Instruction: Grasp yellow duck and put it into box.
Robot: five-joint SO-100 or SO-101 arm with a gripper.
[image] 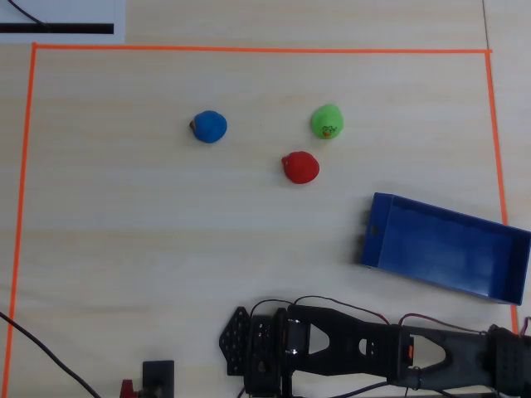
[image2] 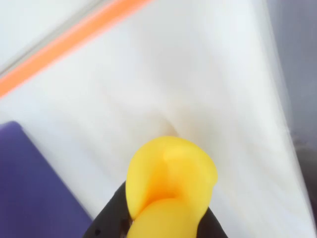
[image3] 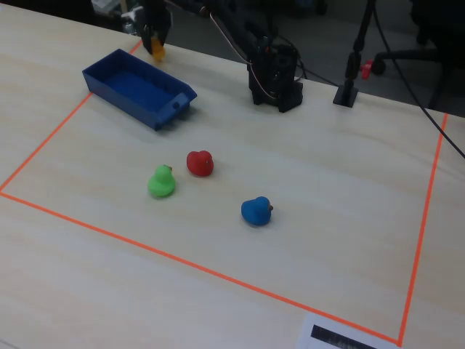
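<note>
The yellow duck point(image2: 171, 188) fills the lower middle of the wrist view, squeezed between my black fingers point(image2: 111, 218), so my gripper point(image2: 168, 220) is shut on it. In the fixed view the gripper point(image3: 155, 38) holds the duck point(image3: 157, 51) in the air just beyond the far corner of the blue box point(image3: 134, 87). In the wrist view a blurred part of the box point(image2: 29, 198) lies at the lower left. From overhead the box point(image: 448, 249) sits at the right and is empty. My arm point(image: 373, 348) runs off the right edge there, with duck and gripper out of sight.
Three other ducks stand on the table: green point(image: 327, 122), red point(image: 300, 167) and blue point(image: 209, 126). Orange tape point(image: 249, 50) frames the work area. A small black stand point(image3: 349, 91) sits beside the arm's base point(image3: 276, 80).
</note>
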